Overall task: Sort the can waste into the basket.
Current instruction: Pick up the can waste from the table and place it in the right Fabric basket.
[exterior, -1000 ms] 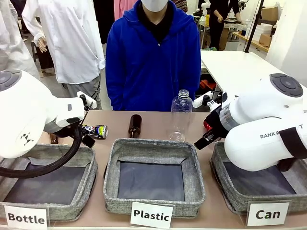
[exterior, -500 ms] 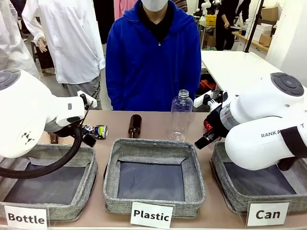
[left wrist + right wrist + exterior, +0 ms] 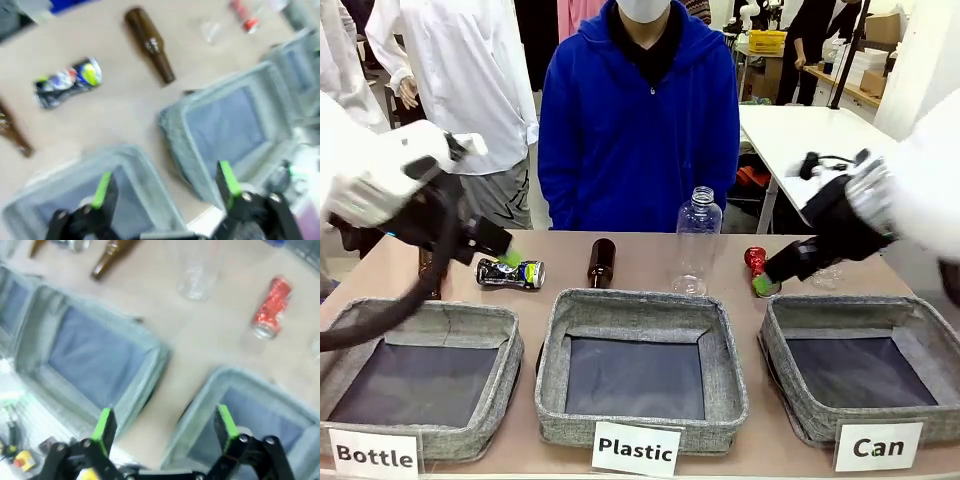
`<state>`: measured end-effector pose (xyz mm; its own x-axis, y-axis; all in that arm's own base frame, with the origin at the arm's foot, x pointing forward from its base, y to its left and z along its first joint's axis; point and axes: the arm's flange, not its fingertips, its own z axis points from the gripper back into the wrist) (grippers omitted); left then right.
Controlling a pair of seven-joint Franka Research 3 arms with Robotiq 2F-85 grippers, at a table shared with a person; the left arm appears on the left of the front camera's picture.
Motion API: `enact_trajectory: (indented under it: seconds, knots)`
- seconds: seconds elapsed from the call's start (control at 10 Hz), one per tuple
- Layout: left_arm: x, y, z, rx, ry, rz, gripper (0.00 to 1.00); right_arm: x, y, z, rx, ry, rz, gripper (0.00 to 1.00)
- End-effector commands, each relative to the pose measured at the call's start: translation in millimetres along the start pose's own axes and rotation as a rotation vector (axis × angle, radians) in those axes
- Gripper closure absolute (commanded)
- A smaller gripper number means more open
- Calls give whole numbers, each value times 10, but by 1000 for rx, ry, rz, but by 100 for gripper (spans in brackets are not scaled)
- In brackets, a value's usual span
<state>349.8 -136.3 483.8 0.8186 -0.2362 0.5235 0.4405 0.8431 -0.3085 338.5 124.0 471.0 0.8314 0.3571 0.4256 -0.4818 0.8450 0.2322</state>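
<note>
Tan table, red can near basket rim

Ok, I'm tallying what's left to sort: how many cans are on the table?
2: the dark printed can lies beyond the Bottle bin, the red can beyond the Can basket.

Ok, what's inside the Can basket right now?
Only its dark base shows inside the Can basket; no can. Its near wall hides the front strip. The red can lies outside, behind its far-left corner.

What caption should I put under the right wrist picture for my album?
Open right gripper hovers by the grey basket, red can lying on the table beyond.
</note>
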Motion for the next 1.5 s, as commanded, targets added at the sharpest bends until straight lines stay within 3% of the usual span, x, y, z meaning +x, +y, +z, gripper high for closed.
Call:
enact_trajectory:
  seconds: [0.0, 0.3, 0.5, 0.8, 1.0, 1.1, 1.2, 1.3, 1.4]
  knots:
    - [-234, 329, 645, -201, -29, 144, 0, -198, -151, 594, 185, -16, -36, 0]
    - [-686, 1207, 1340, -437, -151, 410, 0, -756, -711, 1242, 323, -196, -224, 0]
    - [-1133, 1940, 1589, -535, -266, 671, 0, -1238, -1256, 1490, 452, -432, -396, 0]
    - [-1510, 1934, 1312, -706, -438, 913, 0, -1862, -1930, 1596, 523, -640, -663, 0]
    - [-1428, 1561, 1059, -745, -484, 962, 0, -2143, -2171, 1531, 537, -702, -767, 0]
    - [-1339, 1448, 999, -703, -479, 1000, 0, -2242, -2206, 1492, 517, -749, -823, 0]
    - [-1269, 1306, 976, -657, -491, 977, 0, -2093, -2356, 1856, 516, -670, -781, 0]
    - [-960, 2255, 1433, -749, -457, 1003, 0, -2093, -2356, 1856, 516, -670, -781, 0]
    - [-960, 2255, 1433, -749, -457, 1003, 0, -2093, -2356, 1856, 516, -670, -781, 0]
